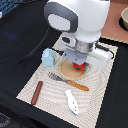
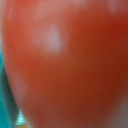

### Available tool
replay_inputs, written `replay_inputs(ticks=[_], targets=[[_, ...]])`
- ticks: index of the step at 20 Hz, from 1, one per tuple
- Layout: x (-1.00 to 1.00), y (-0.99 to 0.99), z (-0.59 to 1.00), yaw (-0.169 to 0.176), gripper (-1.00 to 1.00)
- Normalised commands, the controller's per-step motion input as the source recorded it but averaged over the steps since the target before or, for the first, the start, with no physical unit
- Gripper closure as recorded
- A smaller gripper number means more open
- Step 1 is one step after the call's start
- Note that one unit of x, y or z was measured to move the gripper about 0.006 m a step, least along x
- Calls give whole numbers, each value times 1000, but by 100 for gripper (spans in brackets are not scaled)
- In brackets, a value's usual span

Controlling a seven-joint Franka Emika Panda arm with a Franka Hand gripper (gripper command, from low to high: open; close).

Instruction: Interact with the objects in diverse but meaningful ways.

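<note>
The red tomato-like ball sits over the round tan plate, right under my gripper. My gripper holds the ball from above, and the arm's white body hides its fingers. In the wrist view the red ball fills nearly the whole picture, very close and blurred, and a finger shows at the lower left edge. The light blue carton block stands beside the plate on the exterior view's left. Near the mat's front corner lies the dark brown sausage stick. The white-and-blue fish piece lies at the front of the mat.
A pale placemat on the black table carries everything. A wooden-handled fork lies across the plate's front edge. A bowl stands at the exterior view's far right. Black cables run behind the carton.
</note>
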Motion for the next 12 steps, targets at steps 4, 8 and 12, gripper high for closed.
replay_inputs(ticks=[4,8,12], targets=[[-190,-21,114,-9,-100],[-305,-5,523,0,-100],[-472,1,711,0,-100]])
